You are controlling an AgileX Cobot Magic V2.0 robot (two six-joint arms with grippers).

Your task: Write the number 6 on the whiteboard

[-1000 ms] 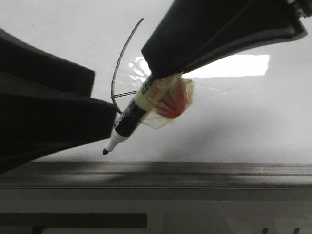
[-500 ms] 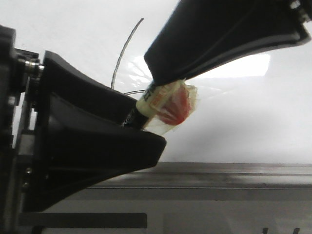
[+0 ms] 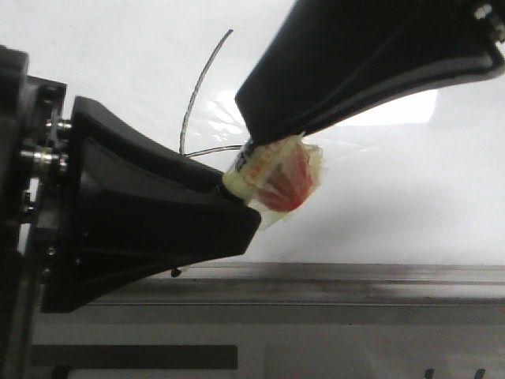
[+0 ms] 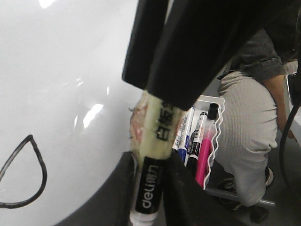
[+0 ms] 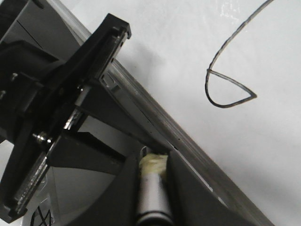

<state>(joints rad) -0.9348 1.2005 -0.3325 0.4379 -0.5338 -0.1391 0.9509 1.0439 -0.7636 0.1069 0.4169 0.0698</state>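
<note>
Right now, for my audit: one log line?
drawn black number 6 done | glossy whiteboard | both grippers on taped black-white marker

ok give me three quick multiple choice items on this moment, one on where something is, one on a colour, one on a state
1. Where are the spare pens?
A. in a white wire basket beside the board
B. on the grey ledge
C. in the left tool

2. What colour is the drawn line of the number 6?
A. red
B. black
C. blue

3. How is the marker held?
A. lying loose on the ledge
B. by the right tool only
C. by both tools at once

Key: 1 A, the left wrist view shows them in the basket. 2 B, it reads black on the whiteboard. 3 C, the left tool and right tool each close around it.
</note>
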